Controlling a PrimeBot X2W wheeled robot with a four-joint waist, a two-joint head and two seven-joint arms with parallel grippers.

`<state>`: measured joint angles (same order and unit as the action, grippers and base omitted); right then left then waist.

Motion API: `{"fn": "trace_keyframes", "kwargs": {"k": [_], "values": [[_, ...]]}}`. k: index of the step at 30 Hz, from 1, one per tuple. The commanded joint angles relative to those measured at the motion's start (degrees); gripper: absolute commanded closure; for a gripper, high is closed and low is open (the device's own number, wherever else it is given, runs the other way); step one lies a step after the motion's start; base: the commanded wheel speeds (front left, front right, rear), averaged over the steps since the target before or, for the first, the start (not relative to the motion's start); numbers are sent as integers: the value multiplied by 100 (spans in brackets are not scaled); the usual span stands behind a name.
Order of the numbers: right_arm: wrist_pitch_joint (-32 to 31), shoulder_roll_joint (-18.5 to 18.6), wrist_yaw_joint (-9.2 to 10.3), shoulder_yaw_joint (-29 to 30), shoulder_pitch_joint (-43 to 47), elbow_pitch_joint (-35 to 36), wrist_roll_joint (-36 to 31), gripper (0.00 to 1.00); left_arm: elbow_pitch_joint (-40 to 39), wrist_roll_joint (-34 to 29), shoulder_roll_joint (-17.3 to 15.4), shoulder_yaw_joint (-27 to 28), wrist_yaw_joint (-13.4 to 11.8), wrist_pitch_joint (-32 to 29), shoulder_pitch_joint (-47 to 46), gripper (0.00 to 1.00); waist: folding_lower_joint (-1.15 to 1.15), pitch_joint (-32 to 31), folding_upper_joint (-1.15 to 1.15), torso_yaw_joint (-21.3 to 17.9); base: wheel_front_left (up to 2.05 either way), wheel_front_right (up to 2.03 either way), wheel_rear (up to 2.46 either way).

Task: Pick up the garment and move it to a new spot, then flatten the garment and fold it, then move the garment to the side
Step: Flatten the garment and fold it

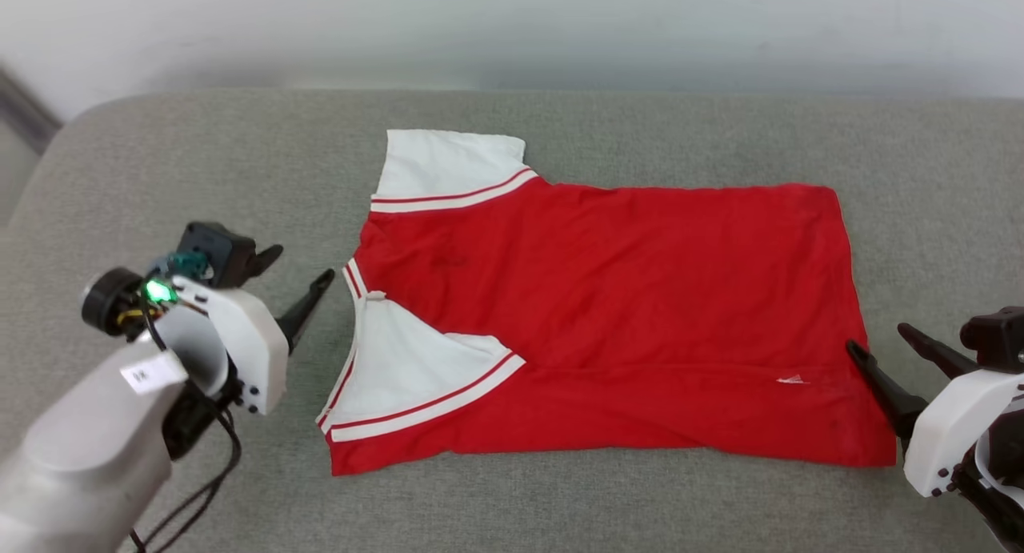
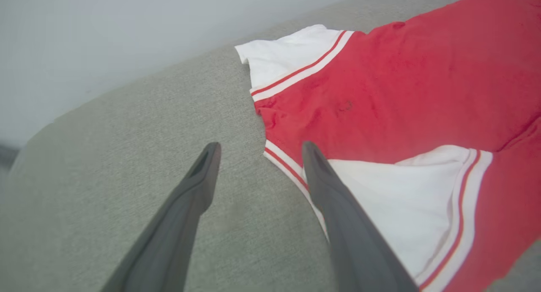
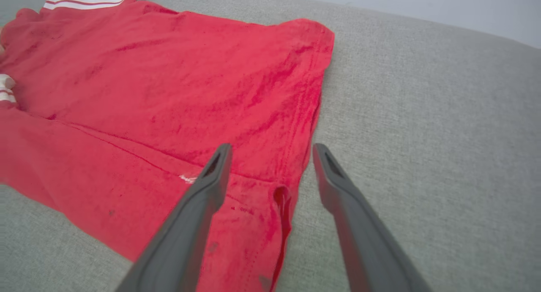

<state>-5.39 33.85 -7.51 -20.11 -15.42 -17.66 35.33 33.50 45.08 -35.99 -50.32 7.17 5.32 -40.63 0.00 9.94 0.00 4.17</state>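
While the garment (image 1: 624,297) lies partly folded on the grey cushion (image 1: 200,153), left gripper (image 1: 298,269) and right gripper (image 1: 878,338) flank it, jaws spread, empty.

Shirt (image 1: 608,297) lies spread on the cushion (image 1: 200,161), collar end left, hem right. Left gripper (image 1: 302,263) sits just left of the collar, right gripper (image 1: 878,337) at the hem's near corner. Far sleeve points toward the wall (image 1: 512,25), and the near sleeve's folded onto the body.

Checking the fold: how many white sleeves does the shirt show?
2: the far sleeve lies flat at the shirt's left corner; the near sleeve is folded onto the red body.
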Motion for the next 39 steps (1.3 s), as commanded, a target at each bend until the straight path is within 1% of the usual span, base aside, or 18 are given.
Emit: {"fn": "trace_keyframes", "kwargs": {"k": [1,5,11,14,17,21,23,27,35,36,37,39], "values": [[4,27,4,41,45,54,8,0,-143,40,-116,-30,11,-221,-157,0,0,-101,0,73,0,0,0],[-49,40,4,91,98,117,-19,0,-483,357,-280,-130,18,-1106,-340,0,0,-176,0,100,0,0,0],[-152,37,4,72,124,203,-62,0,-1000,1205,-540,-383,22,-2948,-546,0,0,-198,0,78,0,0,0],[-230,54,4,-11,71,242,-74,0,-1204,1471,-684,-521,23,-3562,-560,0,0,-160,0,15,0,0,0],[-315,58,4,-109,-13,275,-34,0,-1280,1883,-757,-561,24,-4069,-427,0,0,-109,0,-58,0,0,0],[-370,51,4,-203,-120,261,-2,0,-1301,2179,-793,-643,24,-4492,-299,0,0,-34,0,-151,0,0,0],[-389,46,4,-246,-142,244,10,0,-1262,2375,-746,-632,-3,-4610,-201,0,0,9,0,-193,0,0,0],[-443,60,4,-332,-276,229,35,0,-1137,2357,-737,-763,-33,-4702,-51,0,0,114,0,-269,0,0,0],[-476,56,4,-475,-476,179,39,0,-745,2336,-517,-993,-16,-4598,286,1,0,252,0,-370,0,0,0],[-493,78,4,-478,-501,178,38,0,-746,2325,-508,-1009,-10,-4557,278,57,0,247,0,-369,0,0,0],[-538,115,4,-517,-512,184,20,0,-764,2303,-510,-1028,-5,-4534,260,100,0,234,0,-365,0,0,0],[-670,202,4,-638,-579,242,-15,0,-829,2257,-552,-1071,7,-4480,222,100,0,183,0,-364,0,0,0]]}}
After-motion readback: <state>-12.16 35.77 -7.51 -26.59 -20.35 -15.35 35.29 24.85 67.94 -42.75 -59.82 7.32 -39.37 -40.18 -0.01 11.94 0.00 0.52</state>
